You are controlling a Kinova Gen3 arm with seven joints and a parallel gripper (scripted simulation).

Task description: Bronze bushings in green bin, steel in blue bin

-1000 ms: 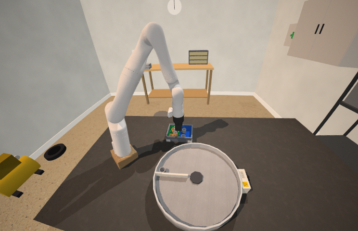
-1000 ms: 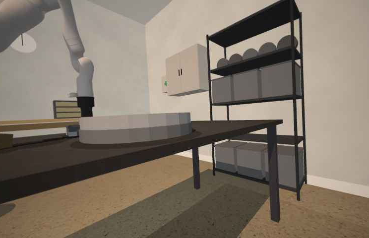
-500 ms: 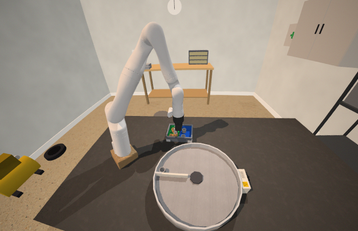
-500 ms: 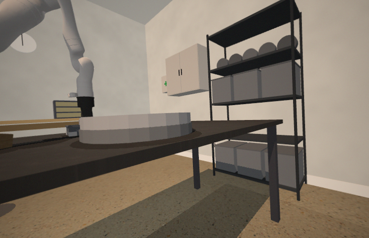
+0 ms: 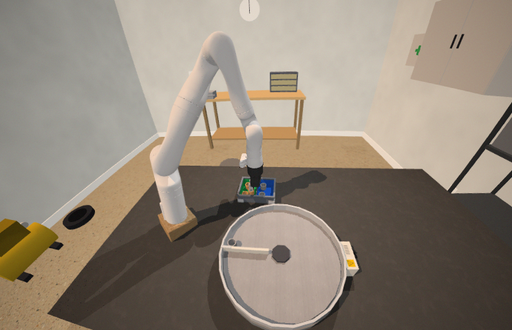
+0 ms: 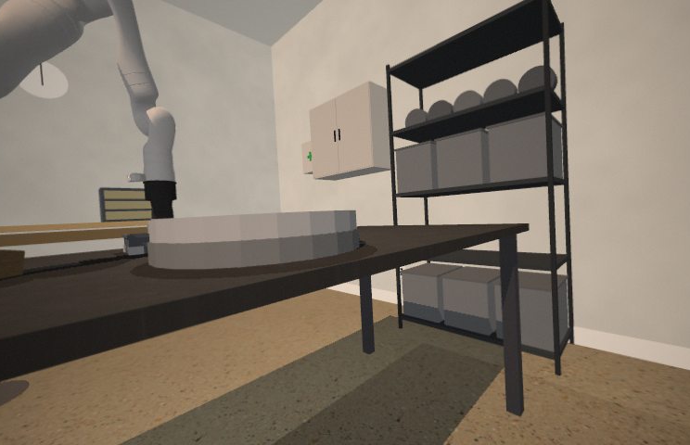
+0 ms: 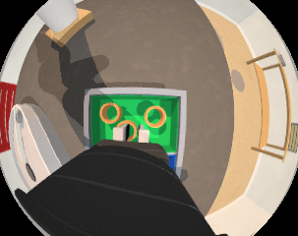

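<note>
My gripper (image 5: 252,188) (image 7: 134,130) points down low over the green bin (image 7: 131,103), its fingers parted. A bronze bushing (image 7: 135,129) lies under and beside the left finger in the wrist view, not clasped. Two more bronze bushings stand there, one to the left (image 7: 101,113) and one to the right (image 7: 146,117). The blue bin (image 5: 270,183) (image 7: 172,161) holds two steel bushings, one farther back (image 5: 263,187) and one near its front wall (image 5: 261,194). A steel bushing (image 5: 228,244) sits on the turntable (image 5: 303,240), close to its left wall.
A pale bar (image 5: 246,249) reaches from the turntable's left wall toward the dark hub (image 5: 281,254). The turntable's raised wall stands just in front of the bins. A control box (image 5: 349,258) is at its right side. The arm's wooden base block (image 5: 182,224) stands left of the bins.
</note>
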